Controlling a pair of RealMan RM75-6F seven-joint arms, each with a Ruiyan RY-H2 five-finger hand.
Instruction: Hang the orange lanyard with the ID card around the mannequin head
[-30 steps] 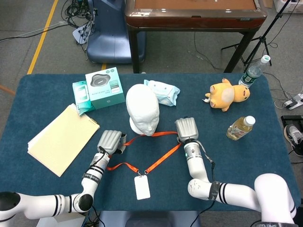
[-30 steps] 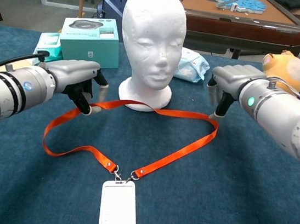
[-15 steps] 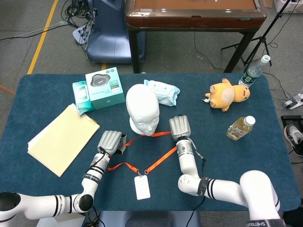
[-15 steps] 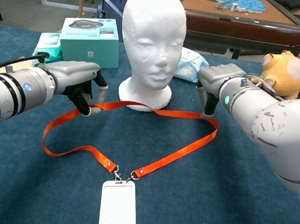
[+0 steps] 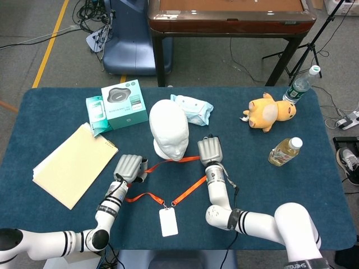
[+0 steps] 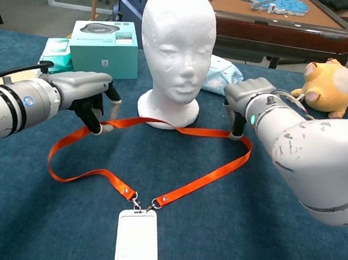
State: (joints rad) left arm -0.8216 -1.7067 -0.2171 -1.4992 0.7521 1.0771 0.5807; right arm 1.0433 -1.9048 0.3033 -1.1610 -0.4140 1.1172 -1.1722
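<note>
The white mannequin head (image 5: 169, 133) (image 6: 175, 47) stands upright at the table's middle. In front of it the orange lanyard (image 5: 192, 189) (image 6: 212, 171) lies in a loop on the blue cloth, its white ID card (image 5: 168, 222) (image 6: 137, 244) nearest me. My left hand (image 5: 129, 168) (image 6: 87, 95) pinches the strap's left part just left of the head's base. My right hand (image 5: 210, 150) (image 6: 250, 100) hangs over the strap's right part with its fingertips (image 6: 237, 131) pointing down onto it. The strap there lies flat.
A teal box (image 5: 123, 105) (image 6: 105, 45) and a small teal pack (image 5: 95, 115) sit back left, a yellow folder (image 5: 73, 165) at the left. A wipes pack (image 5: 192, 109) lies behind the head. At the right are a yellow plush toy (image 5: 270, 112) (image 6: 337, 84) and a bottle (image 5: 284, 151).
My right hand has slid left along the strap towards the head's base without dragging it. The left hand and the strap's left loop have shifted slightly left.
</note>
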